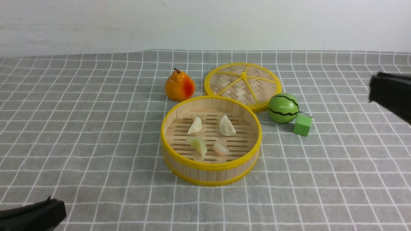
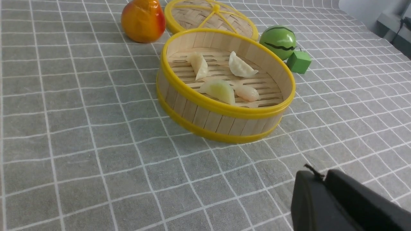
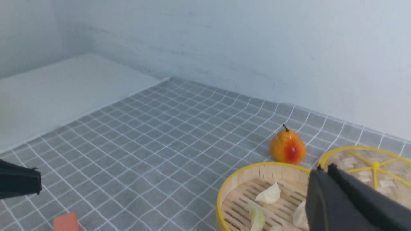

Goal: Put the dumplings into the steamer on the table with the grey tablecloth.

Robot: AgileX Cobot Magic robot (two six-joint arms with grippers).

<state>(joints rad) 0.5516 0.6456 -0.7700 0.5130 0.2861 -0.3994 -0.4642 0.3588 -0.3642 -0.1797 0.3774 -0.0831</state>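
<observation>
The round bamboo steamer [image 1: 210, 173] with yellow rims stands mid-table on the grey tablecloth [image 1: 96, 128]. Several dumplings lie on its slatted floor: a whitish one [image 1: 195, 125], a cream one [image 1: 227, 125], a greenish one [image 1: 199, 146] and a pinkish one [image 1: 221, 149]. My left gripper [image 1: 62, 210] is well above the table at the near left, well away from the steamer, shut and holding nothing; its wrist view shows the jaws together [image 2: 321, 175]. At the far right edge my right gripper [image 1: 371, 88] hangs above the cloth, shut and empty [image 3: 322, 168].
An orange-red pear [image 1: 179, 86] sits behind the steamer, with the flat woven lid [image 1: 243, 84] beside it. A green watermelon ball [image 1: 283, 107] and a green cube [image 1: 302, 125] lie to the right. An orange block [image 3: 65, 222] shows in the right wrist view. A white wall backs the table.
</observation>
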